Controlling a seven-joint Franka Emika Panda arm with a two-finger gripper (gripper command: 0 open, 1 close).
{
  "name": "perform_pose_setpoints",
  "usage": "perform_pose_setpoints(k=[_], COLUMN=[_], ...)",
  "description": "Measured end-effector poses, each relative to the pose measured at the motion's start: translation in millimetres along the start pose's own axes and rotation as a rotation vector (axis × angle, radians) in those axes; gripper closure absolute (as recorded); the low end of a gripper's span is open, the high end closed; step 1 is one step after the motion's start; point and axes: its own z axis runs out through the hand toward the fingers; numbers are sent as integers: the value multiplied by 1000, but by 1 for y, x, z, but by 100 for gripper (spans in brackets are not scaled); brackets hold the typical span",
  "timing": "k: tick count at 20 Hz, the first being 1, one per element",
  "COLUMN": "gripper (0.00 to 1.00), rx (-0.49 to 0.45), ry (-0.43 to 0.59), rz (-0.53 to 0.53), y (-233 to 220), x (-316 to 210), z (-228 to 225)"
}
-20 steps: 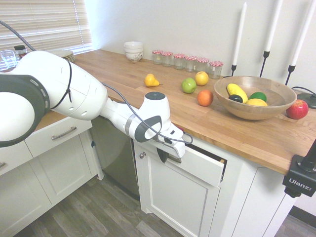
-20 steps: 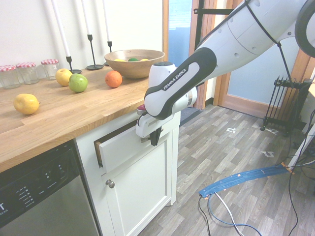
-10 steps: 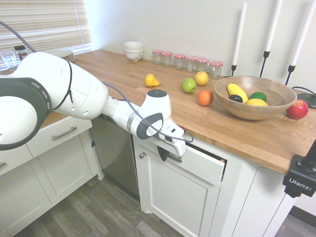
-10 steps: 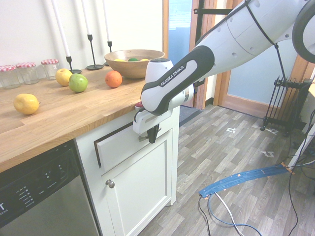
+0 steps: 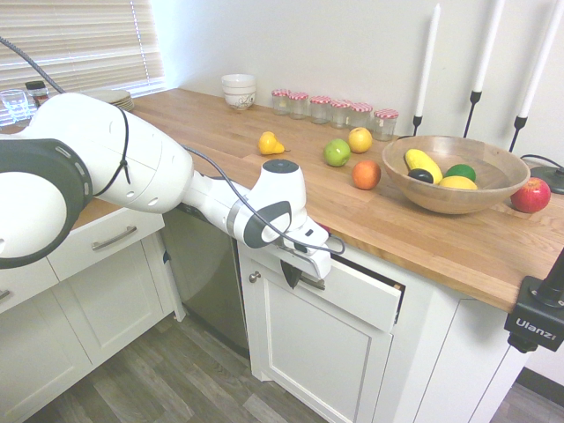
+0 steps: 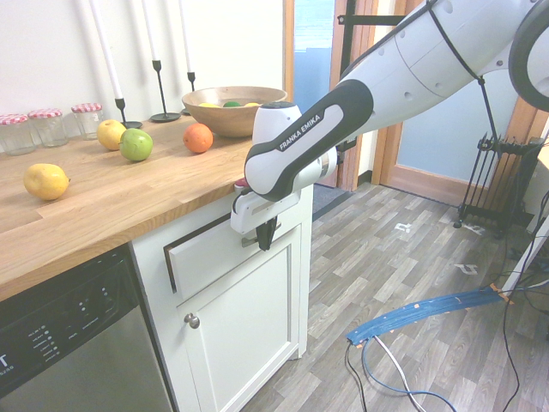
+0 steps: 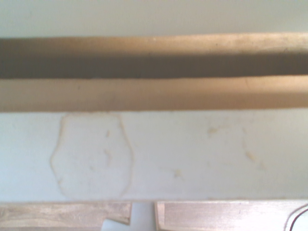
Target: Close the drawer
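Drawer [image 5: 357,295] status: it sits directly under the edge of the wooden countertop [image 5: 423,238], above a white cabinet door [image 6: 244,330], and is not fully shut. From the first exterior view I see a dark gap along its right end; from the second exterior view the white front stands slightly proud of the cabinet frame at its left end.

I find the gripper [image 5: 292,275] pointing downward against the drawer front, at the silver bar handle [image 6: 250,241], which is largely hidden behind it. The dark fingers [image 6: 265,233] appear together as a single narrow tip, with no visible gap, so I record them as closed. I cannot tell whether they pinch the handle or merely press beside it.

On the countertop I note a wooden bowl [image 5: 507,181] of fruit, a green apple [image 5: 337,152], an orange [image 5: 366,174] and a row of jars [image 5: 333,109]. The wrist view shows a white panel with faint stains below a brown band.
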Motion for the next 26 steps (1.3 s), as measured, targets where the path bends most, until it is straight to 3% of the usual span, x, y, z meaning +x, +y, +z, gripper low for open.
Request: perform_pose_setpoints(k=[7, 16, 17, 26], gripper=[100, 100, 0, 0], rx=[-53, -71, -73, -101], ry=[-106, -162, -165, -157], rz=[17, 4, 3, -27], y=[24, 73, 79, 151], x=[7, -29, -36, -110], z=[-14, -95, -101, -141])
